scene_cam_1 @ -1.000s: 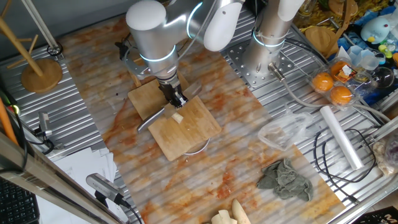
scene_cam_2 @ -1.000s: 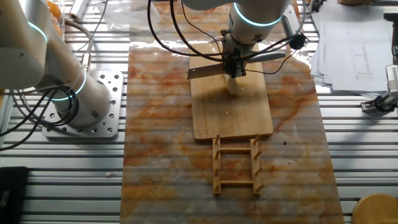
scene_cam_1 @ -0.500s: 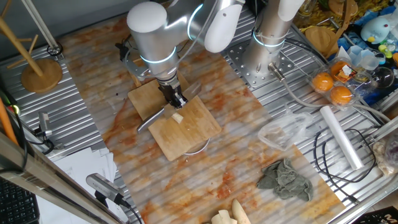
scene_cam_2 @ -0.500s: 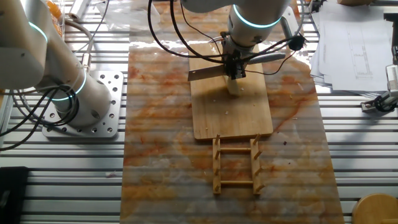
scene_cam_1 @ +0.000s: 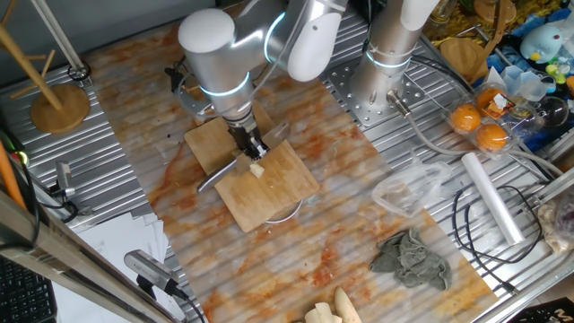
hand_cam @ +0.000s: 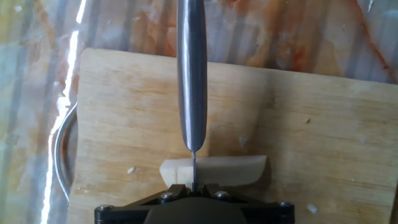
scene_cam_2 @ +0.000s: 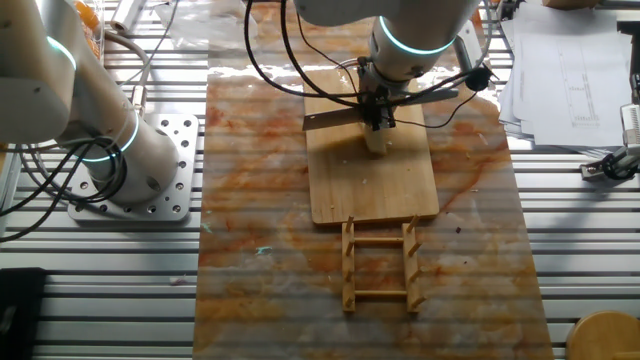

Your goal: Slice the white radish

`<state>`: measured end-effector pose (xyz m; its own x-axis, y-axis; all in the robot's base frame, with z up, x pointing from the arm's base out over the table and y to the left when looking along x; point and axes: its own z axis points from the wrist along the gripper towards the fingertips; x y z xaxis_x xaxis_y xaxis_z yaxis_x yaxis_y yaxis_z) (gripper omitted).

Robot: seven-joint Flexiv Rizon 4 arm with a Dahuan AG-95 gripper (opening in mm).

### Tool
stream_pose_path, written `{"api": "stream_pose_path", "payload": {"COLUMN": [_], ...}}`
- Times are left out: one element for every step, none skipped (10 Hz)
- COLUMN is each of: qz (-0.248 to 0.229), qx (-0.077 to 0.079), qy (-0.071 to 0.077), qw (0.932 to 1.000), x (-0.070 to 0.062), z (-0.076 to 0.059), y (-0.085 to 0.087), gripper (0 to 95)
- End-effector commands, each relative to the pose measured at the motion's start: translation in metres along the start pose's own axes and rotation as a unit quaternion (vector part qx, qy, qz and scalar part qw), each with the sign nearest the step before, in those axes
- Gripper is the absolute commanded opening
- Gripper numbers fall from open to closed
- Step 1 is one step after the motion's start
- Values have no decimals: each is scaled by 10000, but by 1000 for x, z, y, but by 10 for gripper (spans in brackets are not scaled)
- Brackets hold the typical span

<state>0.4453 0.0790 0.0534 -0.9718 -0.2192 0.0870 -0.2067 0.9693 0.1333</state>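
Note:
The white radish (scene_cam_1: 256,169) is a short cream-white stick lying crosswise on the bamboo cutting board (scene_cam_1: 273,193). My gripper (scene_cam_1: 252,147) is shut on a steel knife (scene_cam_1: 221,172) and stands directly over the stick. In the hand view the knife (hand_cam: 191,74) runs straight away from my gripper (hand_cam: 193,186), edge down, and its thin blade crosses the radish (hand_cam: 230,170) near its left end. The other fixed view shows the radish (scene_cam_2: 378,140) just below my gripper (scene_cam_2: 378,113), with the blade (scene_cam_2: 330,119) pointing left over the board (scene_cam_2: 372,190).
A metal rim (hand_cam: 59,155) sticks out from under the cutting board. A wooden rack (scene_cam_2: 381,265) stands near the board. Grey cloth (scene_cam_1: 413,258), plastic bag (scene_cam_1: 404,193), oranges (scene_cam_1: 480,126) and lumpy cream-yellow pieces (scene_cam_1: 332,309) lie to the right.
The arm has leaned slightly to the left and the gripper has dropped a little closer to the radish. The radish has stayed in place on the board.

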Motion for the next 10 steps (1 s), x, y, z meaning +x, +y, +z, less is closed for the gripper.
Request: {"api": "stream_pose_path", "payload": {"qz": [31,-1,-18,9,27,23,-14,-55,-99,-166], "qx": [18,14,-14,-76,-98,-94,-65,-35,5,73], "qy": [-24,-58,-93,-117,-129,-133,-120,-90,-60,-52], "qw": [10000,10000,10000,9999,9999,9999,9999,9999,9999,9998], "x": [1,2,3,3,3,2,2,3,5,7], "z": [17,22,26,29,30,30,30,27,22,15], "y": [1,-1,-3,-3,-2,-1,0,0,1,0], "gripper": [0,0,0,0,0,0,0,0,0,0]}}
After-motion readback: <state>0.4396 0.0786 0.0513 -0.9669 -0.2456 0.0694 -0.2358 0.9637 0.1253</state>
